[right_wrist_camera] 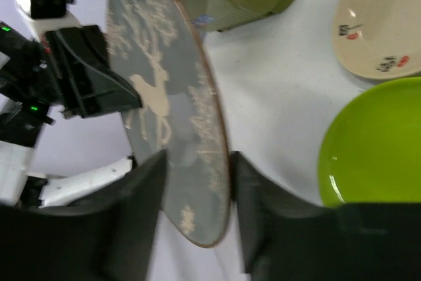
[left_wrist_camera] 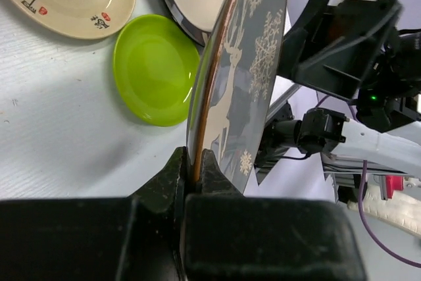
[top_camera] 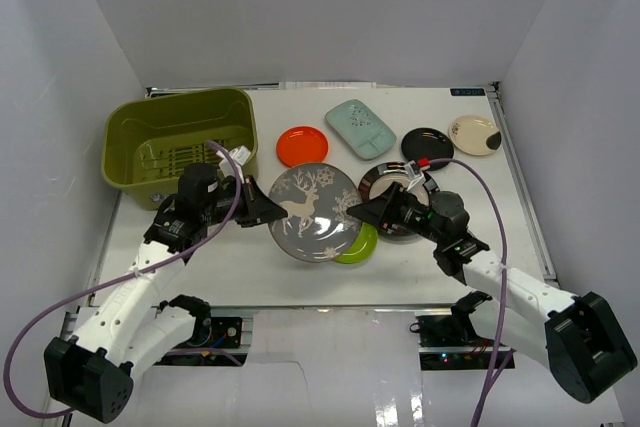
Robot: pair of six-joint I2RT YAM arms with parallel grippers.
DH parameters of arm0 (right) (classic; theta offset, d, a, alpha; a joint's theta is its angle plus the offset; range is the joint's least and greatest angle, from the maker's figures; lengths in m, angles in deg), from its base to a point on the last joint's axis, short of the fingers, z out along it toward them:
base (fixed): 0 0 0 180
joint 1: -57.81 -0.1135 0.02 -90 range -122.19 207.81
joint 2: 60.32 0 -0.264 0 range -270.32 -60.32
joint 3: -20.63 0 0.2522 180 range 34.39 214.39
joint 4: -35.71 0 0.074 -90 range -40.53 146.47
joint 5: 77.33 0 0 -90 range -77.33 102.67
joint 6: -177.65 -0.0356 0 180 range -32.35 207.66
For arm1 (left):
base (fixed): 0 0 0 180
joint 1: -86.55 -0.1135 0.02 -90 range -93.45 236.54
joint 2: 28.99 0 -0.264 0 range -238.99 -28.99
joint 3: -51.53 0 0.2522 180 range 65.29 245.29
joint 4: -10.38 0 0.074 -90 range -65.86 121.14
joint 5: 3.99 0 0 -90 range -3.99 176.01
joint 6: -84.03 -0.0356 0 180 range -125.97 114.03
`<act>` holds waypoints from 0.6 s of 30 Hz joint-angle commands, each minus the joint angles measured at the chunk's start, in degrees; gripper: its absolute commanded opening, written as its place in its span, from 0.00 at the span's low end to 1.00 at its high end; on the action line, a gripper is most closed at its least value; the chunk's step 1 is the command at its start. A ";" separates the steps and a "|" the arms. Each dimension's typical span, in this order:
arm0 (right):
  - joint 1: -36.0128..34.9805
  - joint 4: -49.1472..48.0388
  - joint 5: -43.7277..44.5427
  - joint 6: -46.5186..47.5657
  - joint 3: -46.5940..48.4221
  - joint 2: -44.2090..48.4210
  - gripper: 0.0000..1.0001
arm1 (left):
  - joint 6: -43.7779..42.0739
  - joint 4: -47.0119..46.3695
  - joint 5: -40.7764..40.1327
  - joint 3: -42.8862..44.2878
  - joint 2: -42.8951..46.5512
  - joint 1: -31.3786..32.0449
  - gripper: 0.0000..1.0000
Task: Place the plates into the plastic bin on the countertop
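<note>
The grey plate with a deer pattern [top_camera: 315, 212] is held above the countertop [top_camera: 240, 257] between my two arms. My left gripper [top_camera: 268, 209] is shut on its left rim, and the pinch shows in the left wrist view [left_wrist_camera: 195, 166]. My right gripper [top_camera: 358, 213] is open, its fingers straddling the plate's right rim [right_wrist_camera: 197, 169] with gaps on both sides. The lime green plate [top_camera: 362, 245] lies partly under the grey plate. The olive-green bin [top_camera: 125, 162] stands at the far left and looks empty.
The orange plate [top_camera: 302, 146], pale mint plate [top_camera: 360, 128], black plate [top_camera: 427, 145] and a cream plate [top_camera: 474, 134] lie along the back. The dark-rimmed glossy plate [top_camera: 385, 179] sits behind my right gripper. White walls enclose the table.
</note>
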 commanded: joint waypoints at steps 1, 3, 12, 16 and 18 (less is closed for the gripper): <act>-0.06 -7.41 -3.77 -1.43 1.56 3.62 0.57 | 0.40 -4.74 -0.77 2.95 -0.80 0.25 0.00; 0.65 -2.68 -3.59 0.93 2.26 6.15 0.80 | 1.10 -6.06 -2.35 7.16 -3.08 0.25 0.00; 1.27 25.98 5.11 15.09 7.01 21.35 0.90 | 5.67 -7.56 -7.36 28.34 -15.73 -17.21 0.00; 1.27 33.71 9.84 19.30 7.01 24.36 0.90 | 7.60 -6.68 -12.44 26.87 -16.45 -30.56 0.00; 1.27 34.52 10.38 20.10 6.66 24.98 0.91 | 8.39 -8.17 -16.14 23.55 -15.57 -32.70 0.00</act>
